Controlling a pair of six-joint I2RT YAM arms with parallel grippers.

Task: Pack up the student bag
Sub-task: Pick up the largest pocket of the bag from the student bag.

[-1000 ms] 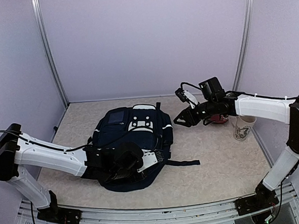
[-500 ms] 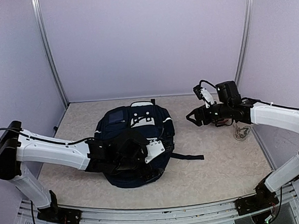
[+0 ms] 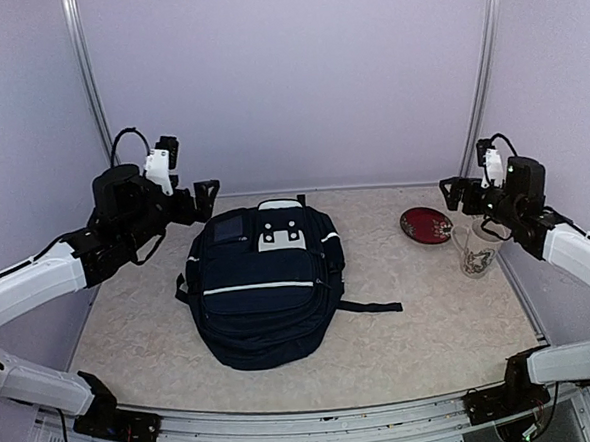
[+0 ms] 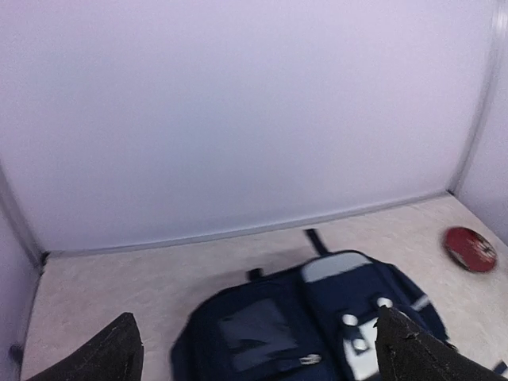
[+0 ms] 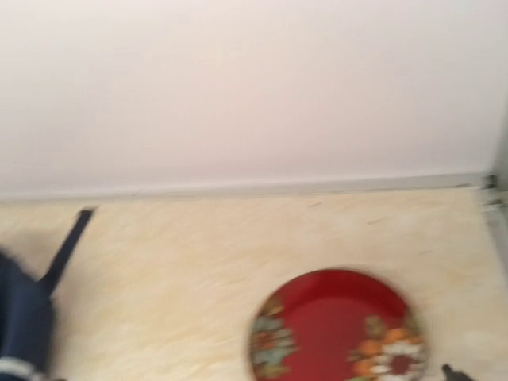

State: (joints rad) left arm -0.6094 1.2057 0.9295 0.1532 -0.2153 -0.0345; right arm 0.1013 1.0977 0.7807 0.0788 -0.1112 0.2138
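Student bag flat on desk, front up, likely for zip access. Left claw raised beside it, spread, empty. Right claw hovers by red plate and mug; it is open, empty.

The student bag, a dark navy backpack with white-grey patches near its top and a thin pale stripe across the front pocket, lies flat, front up, mid-worktop, top toward the far edge, black strap trailing right.

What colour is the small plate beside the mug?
The plate is red with orange and green floral decoration, clearest in the right wrist view.
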